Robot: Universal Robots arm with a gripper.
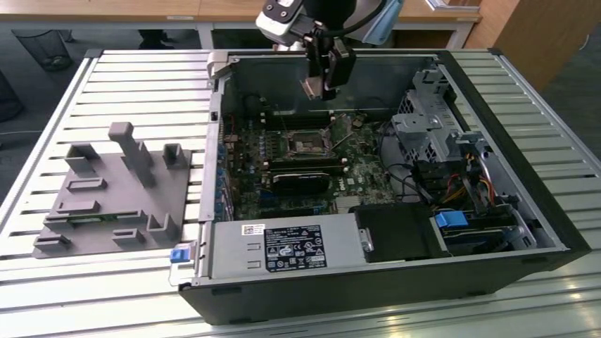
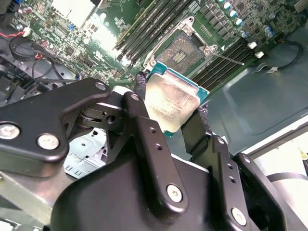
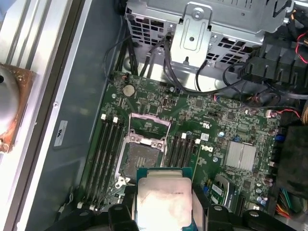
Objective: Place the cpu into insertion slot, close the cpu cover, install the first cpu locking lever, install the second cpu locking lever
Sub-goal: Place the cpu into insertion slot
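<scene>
Slatted metal worktable, wooden desks behind, dark floor, black bin

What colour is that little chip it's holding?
The cpu: silvery top, teal-green edge; second wrist view shows it best.

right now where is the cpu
The small flat silvery-grey square cpu is clamped in the black claw in the first wrist view, in the air over the green board, near the silver-rimmed square insertion slot.
</scene>
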